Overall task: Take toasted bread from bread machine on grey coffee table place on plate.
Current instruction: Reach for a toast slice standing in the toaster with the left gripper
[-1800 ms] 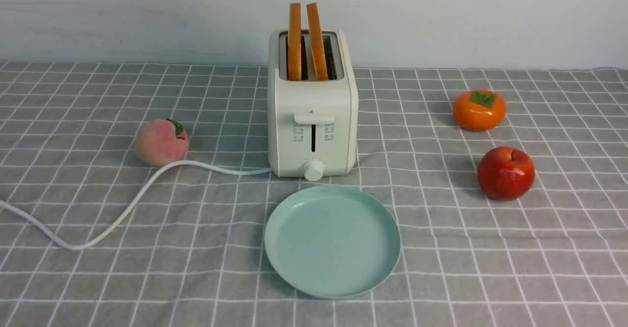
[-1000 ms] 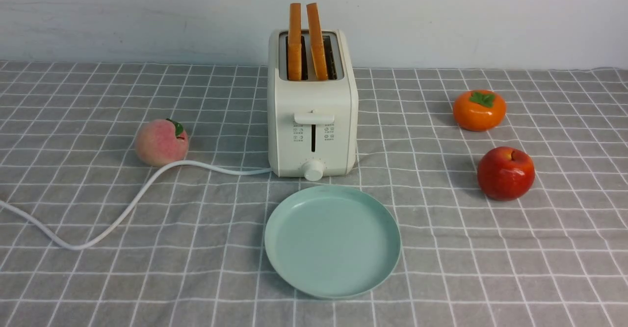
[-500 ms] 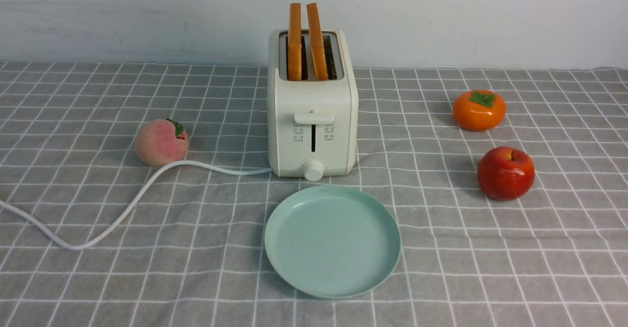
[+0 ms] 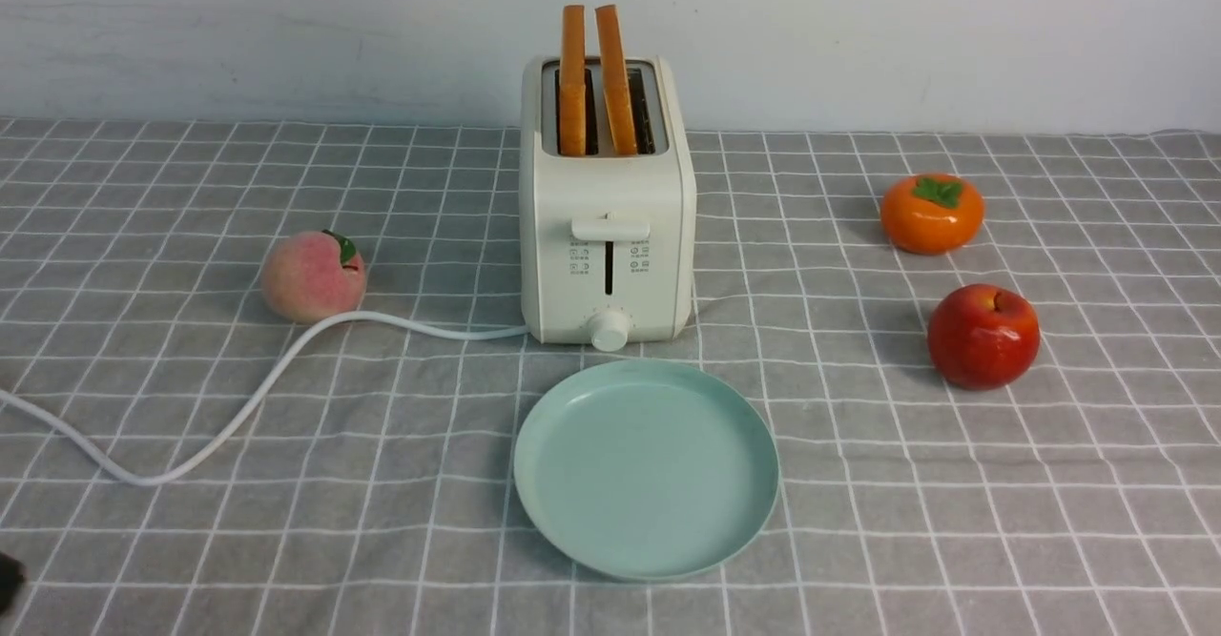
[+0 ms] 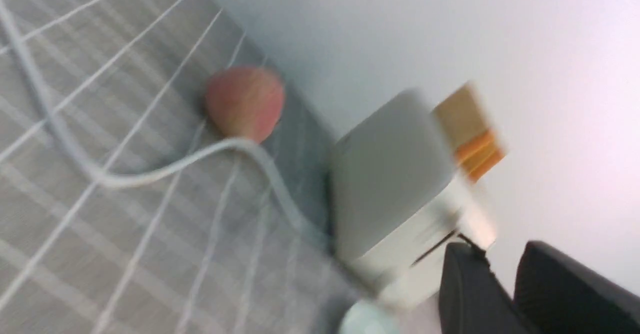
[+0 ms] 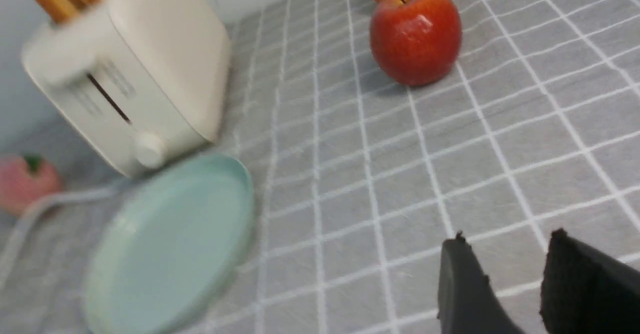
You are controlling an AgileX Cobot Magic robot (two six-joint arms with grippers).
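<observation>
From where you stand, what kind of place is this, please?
Probably a staged breakfast setup rather than a real kitchen: a toaster holding toast, a plate, and an apple on a checked grey cloth before a plain wall.

Left fingers [image 5: 472,294] slightly apart, empty; right fingers [image 6: 462,289] apart, empty.

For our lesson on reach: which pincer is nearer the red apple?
Right. The right pincer has the red apple ahead of it with nothing between; the left pincer is beyond the toaster, on the peach side.
</observation>
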